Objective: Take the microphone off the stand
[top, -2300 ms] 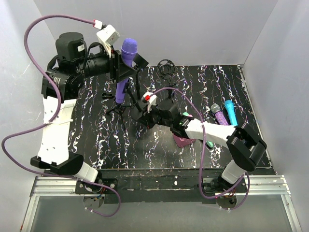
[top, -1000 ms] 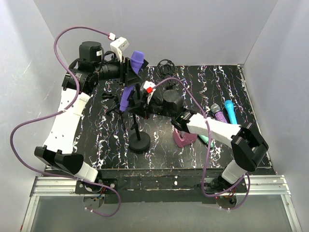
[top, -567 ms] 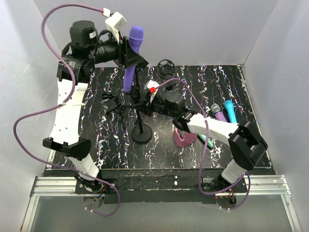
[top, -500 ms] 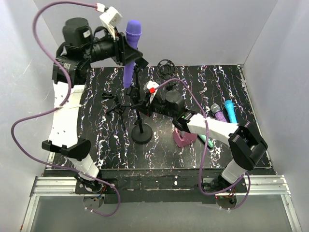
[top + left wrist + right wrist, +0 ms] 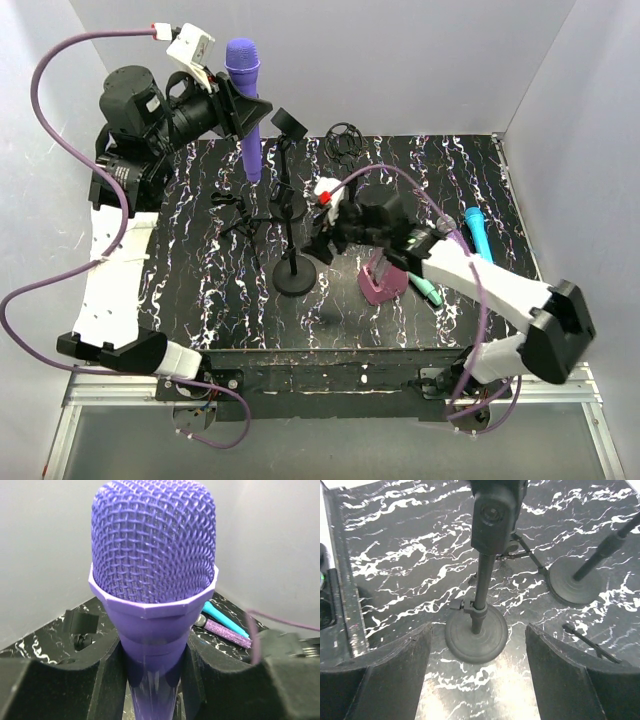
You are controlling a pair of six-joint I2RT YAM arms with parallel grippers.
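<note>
The purple microphone (image 5: 243, 70) hangs upright high over the back left of the table, my left gripper (image 5: 240, 112) shut on its handle just below the mesh head. The left wrist view shows that head (image 5: 154, 540) close up, with the gripper (image 5: 154, 680) pressing the handle from both sides. The black stand (image 5: 295, 277) with a round base stands mid-table, apart from the microphone. My right gripper (image 5: 318, 243) is open just right of its pole. In the right wrist view the stand (image 5: 476, 635) stands upright beyond that gripper (image 5: 479, 672), and its clip (image 5: 495, 515) holds nothing.
A tripod stand (image 5: 243, 212) and a second round-based stand (image 5: 288, 205) with a tall clip (image 5: 290, 122) stand behind. A cyan microphone (image 5: 477, 228), a glittery purple one (image 5: 452, 236), a green one (image 5: 426, 291) and a maroon holder (image 5: 383, 284) lie to the right.
My left arm has lifted the purple microphone up and to the left, away from the stand. My right gripper has opened beside the stand's pole and drawn back to the right.
</note>
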